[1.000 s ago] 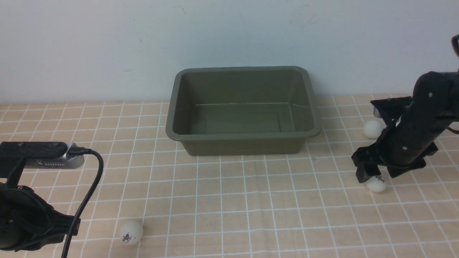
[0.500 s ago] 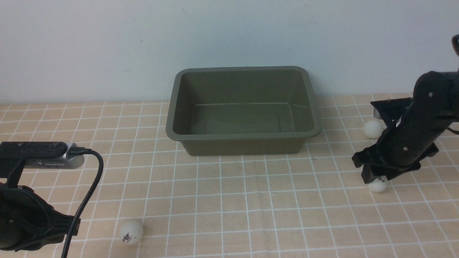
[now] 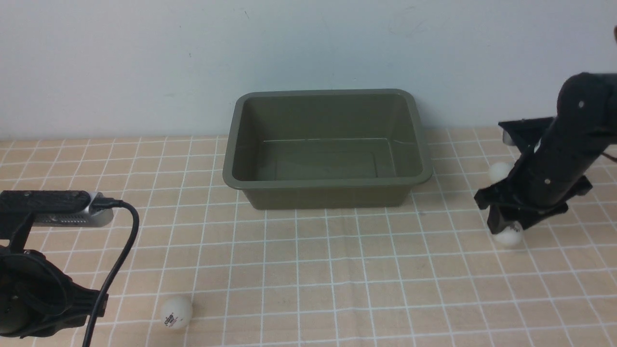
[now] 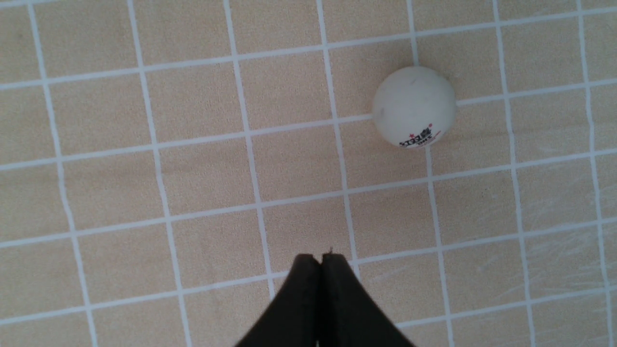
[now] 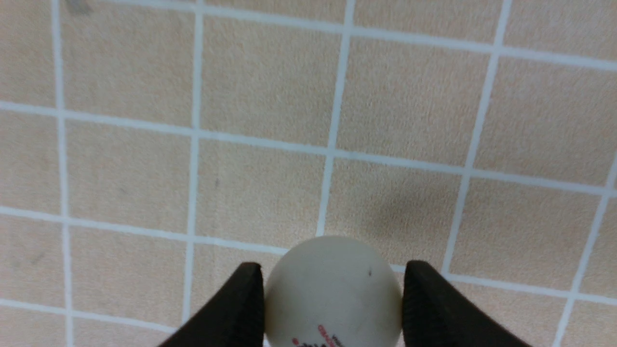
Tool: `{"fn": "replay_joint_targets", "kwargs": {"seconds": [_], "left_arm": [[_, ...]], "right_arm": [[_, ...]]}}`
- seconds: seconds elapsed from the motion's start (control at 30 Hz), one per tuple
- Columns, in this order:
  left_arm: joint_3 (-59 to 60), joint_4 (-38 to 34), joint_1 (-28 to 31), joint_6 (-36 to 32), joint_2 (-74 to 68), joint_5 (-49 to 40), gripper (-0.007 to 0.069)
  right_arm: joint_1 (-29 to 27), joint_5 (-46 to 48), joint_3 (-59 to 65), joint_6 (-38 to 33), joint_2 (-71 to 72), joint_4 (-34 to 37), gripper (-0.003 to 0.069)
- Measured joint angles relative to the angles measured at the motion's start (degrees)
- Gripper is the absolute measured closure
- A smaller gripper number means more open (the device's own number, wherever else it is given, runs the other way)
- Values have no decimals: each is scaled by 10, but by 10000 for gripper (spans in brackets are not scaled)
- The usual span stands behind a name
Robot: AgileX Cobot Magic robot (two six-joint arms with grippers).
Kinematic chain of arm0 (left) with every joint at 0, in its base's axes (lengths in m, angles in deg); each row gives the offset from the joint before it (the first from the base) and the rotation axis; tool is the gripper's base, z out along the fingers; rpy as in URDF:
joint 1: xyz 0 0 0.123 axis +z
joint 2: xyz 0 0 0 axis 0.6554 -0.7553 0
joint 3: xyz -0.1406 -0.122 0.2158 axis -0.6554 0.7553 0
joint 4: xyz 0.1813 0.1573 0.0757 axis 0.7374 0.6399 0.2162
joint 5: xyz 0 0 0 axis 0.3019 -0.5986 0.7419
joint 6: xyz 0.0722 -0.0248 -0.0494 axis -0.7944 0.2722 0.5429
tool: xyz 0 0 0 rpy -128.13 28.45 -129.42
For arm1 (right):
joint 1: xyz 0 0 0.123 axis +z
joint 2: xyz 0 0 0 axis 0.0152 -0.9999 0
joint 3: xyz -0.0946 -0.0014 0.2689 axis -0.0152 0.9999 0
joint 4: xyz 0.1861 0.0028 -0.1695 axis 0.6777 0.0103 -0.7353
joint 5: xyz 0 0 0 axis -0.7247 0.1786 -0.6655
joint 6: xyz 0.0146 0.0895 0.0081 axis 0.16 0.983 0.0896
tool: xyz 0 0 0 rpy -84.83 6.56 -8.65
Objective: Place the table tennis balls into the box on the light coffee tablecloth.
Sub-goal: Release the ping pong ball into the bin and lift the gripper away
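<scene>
The olive-green box (image 3: pixel 328 183) stands at the back middle of the light coffee tablecloth (image 3: pixel 308 270), with nothing inside. My right gripper (image 3: pixel 506 230) (image 5: pixel 332 275) is shut on one white table tennis ball (image 3: pixel 509 237) (image 5: pixel 332 294), held just above the cloth, right of the box. A second ball (image 3: pixel 498 170) lies behind that arm, partly hidden. A third ball (image 3: pixel 176 312) (image 4: pixel 414 107) lies front left, apart from my left gripper (image 4: pixel 320 259), which is shut and holds nothing.
The left arm's wrist camera and its black cable (image 3: pixel 62 208) stand at the front left. A pale wall (image 3: pixel 308 48) rises right behind the box. The cloth runs to the frame's edges.
My right gripper has closed on the ball by the box's right and lifted it slightly off the cloth. The left arm and the other two balls have not moved.
</scene>
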Motion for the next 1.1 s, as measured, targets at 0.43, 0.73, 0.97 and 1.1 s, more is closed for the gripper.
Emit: {"fn": "replay_joint_targets", "kwargs": {"seconds": [0.43, 0.73, 0.97, 1.1], "left_arm": [[0, -1, 0, 0, 0, 0, 693], [0, -2, 0, 0, 0, 0, 693], [0, -2, 0, 0, 0, 0, 693], [0, -3, 0, 0, 0, 0, 693]], "right_arm": [[10, 122, -276, -53, -14, 187, 319], [78, 88, -350, -81, -119, 219, 319], [81, 52, -362, -79, -162, 210, 309], [81, 39, -362, -82, -169, 209, 272]]}}
